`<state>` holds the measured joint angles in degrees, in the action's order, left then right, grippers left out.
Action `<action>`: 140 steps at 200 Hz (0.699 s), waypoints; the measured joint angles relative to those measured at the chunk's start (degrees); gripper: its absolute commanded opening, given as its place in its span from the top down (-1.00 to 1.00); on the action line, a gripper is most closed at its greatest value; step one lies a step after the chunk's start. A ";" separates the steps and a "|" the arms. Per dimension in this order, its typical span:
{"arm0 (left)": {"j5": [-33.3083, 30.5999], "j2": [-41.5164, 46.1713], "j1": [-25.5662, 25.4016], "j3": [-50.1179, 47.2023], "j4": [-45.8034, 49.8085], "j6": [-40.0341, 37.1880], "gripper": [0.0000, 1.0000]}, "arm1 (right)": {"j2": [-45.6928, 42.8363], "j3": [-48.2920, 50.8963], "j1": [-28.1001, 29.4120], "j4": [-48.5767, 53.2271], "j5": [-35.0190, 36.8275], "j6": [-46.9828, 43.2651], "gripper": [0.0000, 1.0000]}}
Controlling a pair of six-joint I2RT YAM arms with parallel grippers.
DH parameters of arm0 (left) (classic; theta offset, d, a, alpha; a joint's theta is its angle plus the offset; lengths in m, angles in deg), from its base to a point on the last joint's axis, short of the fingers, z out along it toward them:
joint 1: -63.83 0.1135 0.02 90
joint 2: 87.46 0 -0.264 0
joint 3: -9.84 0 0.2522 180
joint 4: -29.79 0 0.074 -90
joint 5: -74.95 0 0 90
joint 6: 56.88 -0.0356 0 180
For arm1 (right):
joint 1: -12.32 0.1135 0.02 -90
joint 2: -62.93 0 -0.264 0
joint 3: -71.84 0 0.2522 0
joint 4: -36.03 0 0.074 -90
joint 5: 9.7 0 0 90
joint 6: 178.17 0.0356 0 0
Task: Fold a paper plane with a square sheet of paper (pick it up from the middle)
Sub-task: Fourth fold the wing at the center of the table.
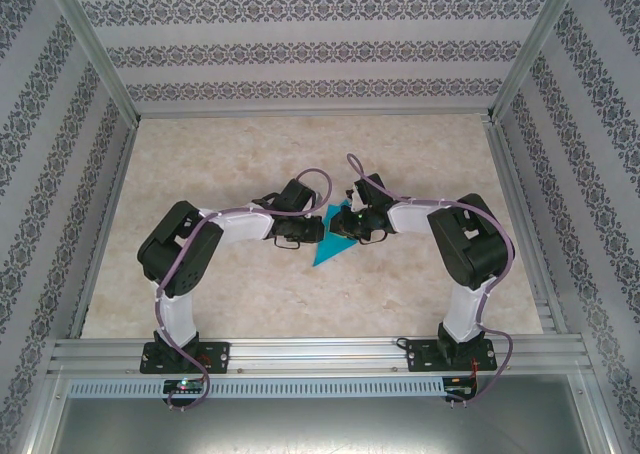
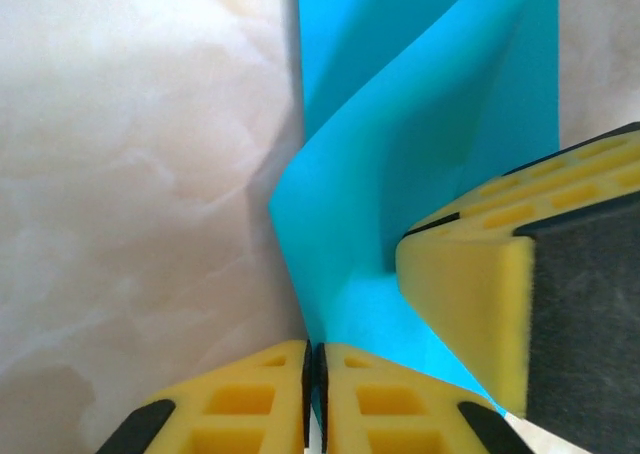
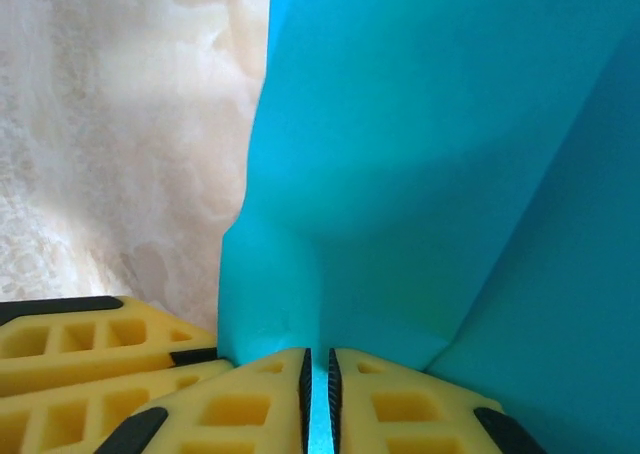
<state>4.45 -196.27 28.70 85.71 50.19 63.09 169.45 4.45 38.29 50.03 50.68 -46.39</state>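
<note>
- Beyond the square sheet of paper [image 1: 328, 252] you have open surface [image 1: 300, 154].
- The left tool [image 2: 315, 389] and right tool [image 3: 318, 394] crowd just beside each other at it, blocking your way through the middle.

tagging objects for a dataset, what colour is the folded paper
The paper is plain teal-blue with no pattern, clearest in the right wrist view.

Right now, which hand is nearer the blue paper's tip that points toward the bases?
Left, slightly. Both are at the paper: left hand just beyond that tip, right hand beyond it and further right.
</note>
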 measured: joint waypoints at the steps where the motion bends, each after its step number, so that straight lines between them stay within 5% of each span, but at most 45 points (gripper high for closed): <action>1: 0.02 -0.02 0.00 0.00 0.00 0.00 0.76 | 0.00 0.02 0.00 -0.02 0.00 -0.02 0.66; 140: 6.21 -0.72 0.28 0.39 -0.70 -0.26 0.88 | -4.20 2.03 -2.62 3.43 1.51 -0.24 0.67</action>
<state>10.66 -197.00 28.98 86.10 49.49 62.83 165.25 6.49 35.67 53.46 52.18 -46.63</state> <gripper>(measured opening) 0.067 0.176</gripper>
